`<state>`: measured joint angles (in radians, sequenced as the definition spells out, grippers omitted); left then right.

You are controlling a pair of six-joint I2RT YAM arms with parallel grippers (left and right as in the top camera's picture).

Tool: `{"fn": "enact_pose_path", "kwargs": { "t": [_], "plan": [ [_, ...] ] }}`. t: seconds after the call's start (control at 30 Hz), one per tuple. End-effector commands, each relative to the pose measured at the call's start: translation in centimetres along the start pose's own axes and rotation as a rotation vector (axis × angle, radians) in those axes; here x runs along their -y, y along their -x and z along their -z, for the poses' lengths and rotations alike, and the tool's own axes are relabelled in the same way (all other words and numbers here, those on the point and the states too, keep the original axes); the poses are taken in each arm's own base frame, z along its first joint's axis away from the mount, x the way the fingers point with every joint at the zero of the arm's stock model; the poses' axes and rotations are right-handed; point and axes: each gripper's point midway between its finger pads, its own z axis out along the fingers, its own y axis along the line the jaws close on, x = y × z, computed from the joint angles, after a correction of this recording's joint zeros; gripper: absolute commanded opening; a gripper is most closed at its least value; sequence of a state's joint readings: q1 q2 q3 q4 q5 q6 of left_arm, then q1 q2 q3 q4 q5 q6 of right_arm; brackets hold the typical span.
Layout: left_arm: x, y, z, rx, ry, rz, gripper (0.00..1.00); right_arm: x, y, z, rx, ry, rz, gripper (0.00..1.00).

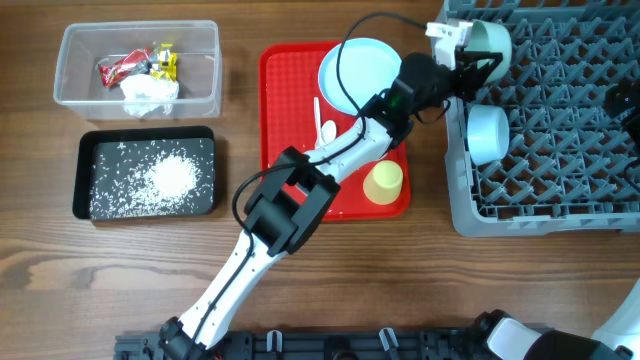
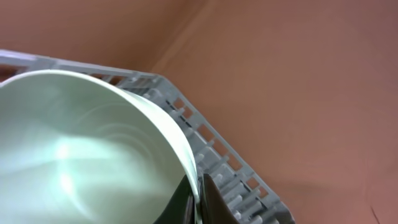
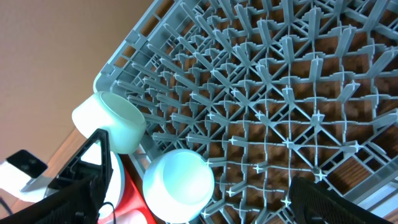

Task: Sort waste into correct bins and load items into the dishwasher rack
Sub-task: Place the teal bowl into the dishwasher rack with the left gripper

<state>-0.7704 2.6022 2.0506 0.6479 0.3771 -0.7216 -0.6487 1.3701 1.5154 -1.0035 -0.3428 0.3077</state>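
Note:
My left gripper (image 1: 478, 66) (image 2: 200, 199) is shut on the rim of a pale bowl (image 1: 492, 40) (image 2: 74, 155) and holds it tilted over the far left corner of the grey dishwasher rack (image 1: 560, 160) (image 2: 217, 155) (image 3: 280, 93). A second pale bowl (image 1: 487, 132) (image 3: 178, 183) lies upside down in the rack's left side. My right gripper (image 1: 625, 100) (image 3: 205, 208) is open and empty above the rack. The light-blue plate (image 1: 355, 72), yellow cup (image 1: 383, 182) and white spoon and fork (image 1: 325, 125) are on the red tray. The pink cup is not in view.
The flat red tray (image 1: 280, 150) lies left of the rack. A clear tub (image 1: 75, 60) at far left holds the napkin (image 1: 150, 95) and wrappers (image 1: 135, 66). The black tray (image 1: 85, 175) in front of it holds rice grains (image 1: 170, 178).

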Motion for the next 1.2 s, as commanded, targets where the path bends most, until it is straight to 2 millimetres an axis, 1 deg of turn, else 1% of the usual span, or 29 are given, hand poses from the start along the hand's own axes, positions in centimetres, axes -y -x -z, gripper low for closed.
{"fn": "enact_pose_path", "kwargs": {
  "t": [0.0,0.13,0.2,0.27,0.3,0.4,0.43,0.47,0.6,0.67,0.7,0.73,0.8,0.9,0.93,1.0,1.03,1.07,1.1,1.17],
  "plan": [
    [-0.5,1.8,0.1,0.068,0.027,0.017,0.04,-0.2,0.4,0.2,0.012,-0.004,0.026,1.00],
    [-0.5,1.7,0.1,0.065,0.030,0.019,0.04,-0.2,0.4,0.2,0.012,-0.005,0.026,1.00],
    [-0.3,1.9,0.1,0.071,0.016,0.056,0.04,-0.2,0.4,0.2,0.012,-0.004,0.026,1.00],
    [0.8,2.9,0.3,0.100,-0.035,0.079,0.04,-0.2,0.4,0.2,0.012,-0.004,0.026,1.00],
    [1.8,3.3,0.3,0.115,-0.077,0.100,0.04,-0.2,0.4,0.2,0.013,-0.005,0.026,1.00],
    [2.9,2.4,0.0,0.088,-0.112,0.153,0.04,-0.2,0.4,0.2,0.013,-0.004,0.026,1.00],
    [3.4,1.7,-0.2,0.075,-0.114,0.156,0.04,-0.2,0.4,0.2,0.012,-0.004,0.026,1.00],
    [3.6,1.4,-0.4,0.073,-0.112,0.159,0.04,-0.2,0.4,0.2,0.012,-0.004,0.026,1.00],
    [4.1,1.0,-0.6,0.075,-0.120,0.184,0.04,-0.2,0.4,0.2,0.012,-0.004,0.023,1.00],
    [4.8,1.7,-0.4,0.094,-0.157,0.252,0.04,-0.2,0.4,0.2,0.012,-0.003,0.024,1.00],
    [5.4,2.2,-0.2,0.112,-0.185,0.254,0.04,-0.2,0.4,0.2,0.012,-0.004,0.023,1.00],
    [6.2,3.2,0.1,0.142,-0.222,0.239,0.04,-0.2,0.3,0.2,0.011,-0.004,0.023,0.99],
    [6.1,3.6,0.3,0.153,-0.226,0.234,0.04,-0.2,0.3,0.2,0.011,-0.004,0.023,0.99],
    [4.3,3.0,-0.1,0.142,-0.151,0.264,0.04,-0.2,0.3,0.2,0.011,-0.004,0.023,1.00],
    [4.3,3.0,-0.1,0.141,-0.149,0.264,0.06,-0.2,0.4,0.2,0.012,-0.004,0.023,1.00],
    [4.1,3.0,-0.1,0.148,-0.143,0.265,0.17,-0.2,0.3,0.2,0.011,-0.004,0.023,0.99],
    [4.0,3.1,-0.1,0.152,-0.140,0.266,0.27,-0.2,0.3,0.2,0.011,-0.004,0.023,1.00],
    [3.8,3.1,-0.1,0.155,-0.134,0.267,0.34,-0.2,0.3,0.2,0.011,-0.004,0.023,1.00],
    [3.7,3.0,-0.1,0.154,-0.132,0.268,0.38,-0.2,0.3,0.2,0.011,-0.004,0.023,1.00],
    [3.3,2.8,-0.1,0.149,-0.122,0.272,0.37,-0.2,0.3,0.2,0.010,-0.004,0.023,1.00]
  ]
}}
